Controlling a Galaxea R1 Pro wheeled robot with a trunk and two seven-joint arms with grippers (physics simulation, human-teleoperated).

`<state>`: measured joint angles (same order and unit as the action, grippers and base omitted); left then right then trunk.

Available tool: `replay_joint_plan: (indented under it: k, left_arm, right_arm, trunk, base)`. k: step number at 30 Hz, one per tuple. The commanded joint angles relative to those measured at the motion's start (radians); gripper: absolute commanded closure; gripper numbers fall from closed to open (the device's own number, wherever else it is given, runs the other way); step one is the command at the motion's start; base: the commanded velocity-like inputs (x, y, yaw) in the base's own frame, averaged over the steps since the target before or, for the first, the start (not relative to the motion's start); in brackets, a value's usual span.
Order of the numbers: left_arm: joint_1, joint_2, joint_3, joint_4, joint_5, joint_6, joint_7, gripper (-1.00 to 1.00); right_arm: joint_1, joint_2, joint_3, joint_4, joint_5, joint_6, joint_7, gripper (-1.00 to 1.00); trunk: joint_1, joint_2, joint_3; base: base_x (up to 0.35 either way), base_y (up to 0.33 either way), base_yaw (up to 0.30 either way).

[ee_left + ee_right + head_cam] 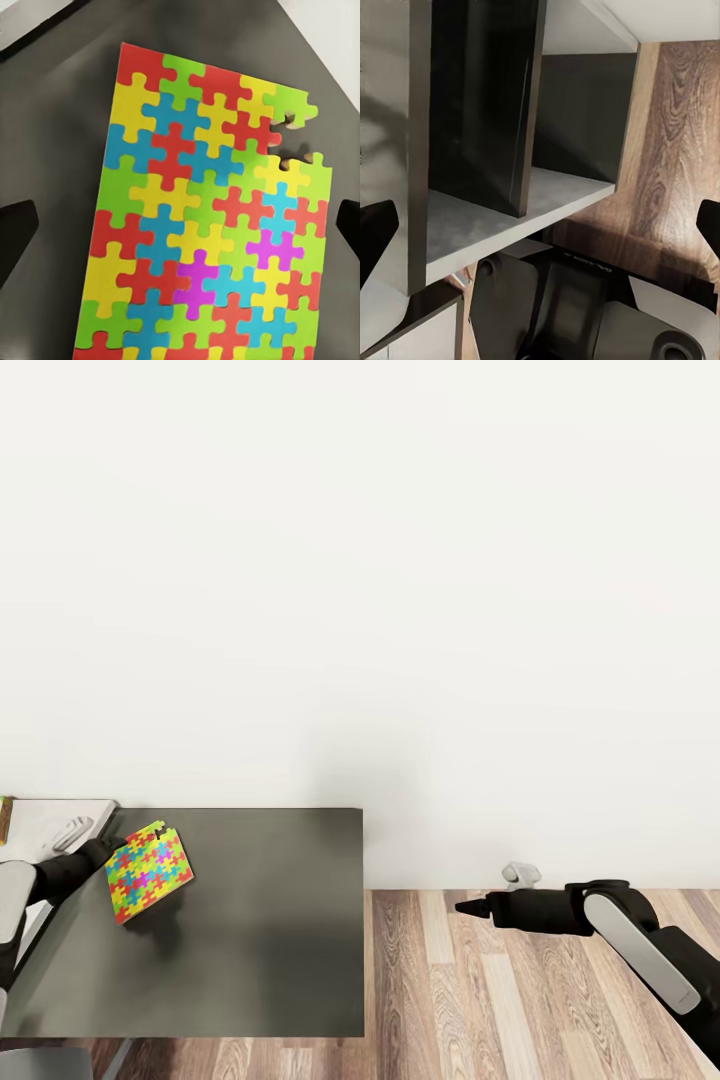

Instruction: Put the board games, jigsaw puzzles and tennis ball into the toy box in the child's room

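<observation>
Head view puts your left gripper [108, 852] at the near edge of the puzzle [149, 870], which sits tilted over the dark tabletop [270, 920], one side raised and a shadow beneath it. Left wrist view has the puzzle [202, 225] spread between the two finger tips, which stand wide apart at either side of the picture; whether the jaws actually pinch an edge of it you cannot tell from here, so treat the hold as unproven. Your right gripper [470, 907] hangs out over the plank floor [520, 1000], well clear of the tabletop, its jaws spread wide with nothing between them in the right wrist view. My read is that the step in hand is getting this thin square off the tabletop. Confirm a firm pinch on the raised edge first, since a flat sheet like this will likely slip or flap if caught by a corner. Lift slowly, keep it close to level, and hold the right arm still while you turn toward the toy box.
</observation>
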<state>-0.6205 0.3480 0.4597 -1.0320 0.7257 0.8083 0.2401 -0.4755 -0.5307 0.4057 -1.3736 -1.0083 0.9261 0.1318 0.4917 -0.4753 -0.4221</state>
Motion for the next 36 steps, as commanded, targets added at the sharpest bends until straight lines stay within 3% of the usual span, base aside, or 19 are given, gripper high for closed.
replay_joint_plan:
  k: [1, 36]
  left_arm:
    - [-0.001, -0.001, 0.001, 0.001, 0.01, 0.003, 0.008, -1.0]
    - [-0.005, -0.007, -0.012, 0.062, 0.006, -0.022, 0.004, -1.0]
  right_arm:
    - [-0.001, -0.001, 0.001, -0.002, 0.01, 0.002, 0.009, -1.0]
    - [0.0, -0.004, 0.001, -0.037, 0.007, 0.011, 0.009, -1.0]
  trunk:
    - [0.0, -0.002, -0.001]
    - [0.0, -0.002, -0.001]
  base:
    - [0.0, 0.0, 0.0]
    - [0.0, 0.0, 0.0]
